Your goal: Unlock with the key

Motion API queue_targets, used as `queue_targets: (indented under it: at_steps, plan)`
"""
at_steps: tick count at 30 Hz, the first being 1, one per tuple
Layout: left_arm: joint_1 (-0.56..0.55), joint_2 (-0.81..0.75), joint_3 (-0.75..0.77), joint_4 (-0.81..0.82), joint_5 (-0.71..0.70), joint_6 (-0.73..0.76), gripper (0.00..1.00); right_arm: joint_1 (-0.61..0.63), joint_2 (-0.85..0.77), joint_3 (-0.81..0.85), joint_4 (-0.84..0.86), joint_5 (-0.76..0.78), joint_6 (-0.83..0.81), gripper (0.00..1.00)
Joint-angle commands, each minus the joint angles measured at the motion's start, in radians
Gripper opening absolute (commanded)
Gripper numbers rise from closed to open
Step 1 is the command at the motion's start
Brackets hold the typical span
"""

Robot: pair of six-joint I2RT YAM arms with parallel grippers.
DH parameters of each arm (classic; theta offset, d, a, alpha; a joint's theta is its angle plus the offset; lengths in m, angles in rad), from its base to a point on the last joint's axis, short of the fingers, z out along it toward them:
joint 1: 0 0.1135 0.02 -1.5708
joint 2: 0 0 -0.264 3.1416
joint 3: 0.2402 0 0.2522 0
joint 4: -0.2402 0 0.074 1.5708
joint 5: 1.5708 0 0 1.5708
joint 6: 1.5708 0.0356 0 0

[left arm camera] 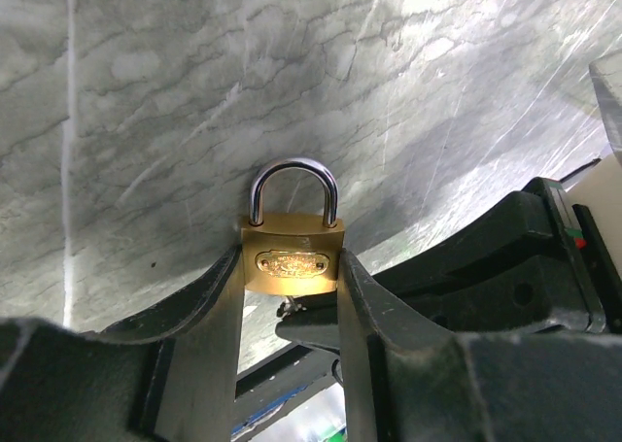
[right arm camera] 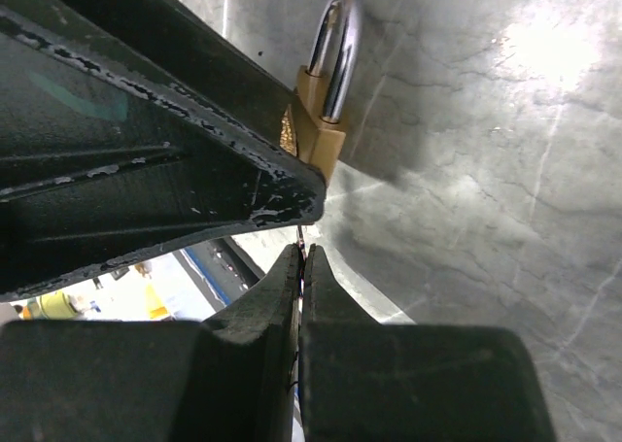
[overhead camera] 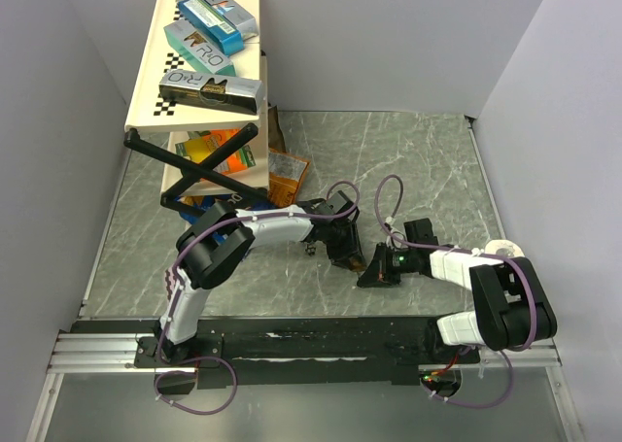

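Two end effectors engaged. Left end effector point(left arm camera: 290, 263) clamps the brass padlock point(left arm camera: 292, 248), shackle point(left arm camera: 293, 170) at 12 o'clock. Right end effector point(right arm camera: 302, 257), closed, apparently pinches the key point(left arm camera: 286, 308) at the padlock's 6 o'clock face, shaft running 6-to-12.

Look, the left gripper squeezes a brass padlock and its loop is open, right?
No. The left gripper squeezes the brass padlock, but its shackle is shut, both legs down in the body. The left wrist view shows it.
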Motion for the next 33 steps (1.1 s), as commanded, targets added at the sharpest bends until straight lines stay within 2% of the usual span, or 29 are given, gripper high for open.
queue_targets:
  at_steps: [1, 10, 25, 33]
  plan:
    - [-0.003, 0.042, 0.01, -0.038, -0.011, 0.001, 0.01, 0.004, 0.011, 0.03, 0.034, -0.023, -0.028, 0.0]
    - [-0.002, 0.047, 0.012, -0.043, -0.01, 0.004, 0.01, 0.006, 0.03, 0.044, 0.021, 0.011, -0.017, 0.0]
    - [0.001, 0.047, 0.01, -0.04, -0.008, 0.002, 0.01, 0.003, -0.058, 0.03, 0.034, 0.049, -0.014, 0.0]
    - [0.001, 0.043, 0.004, -0.04, -0.01, 0.001, 0.01, 0.004, -0.013, 0.047, 0.02, 0.066, -0.012, 0.0]
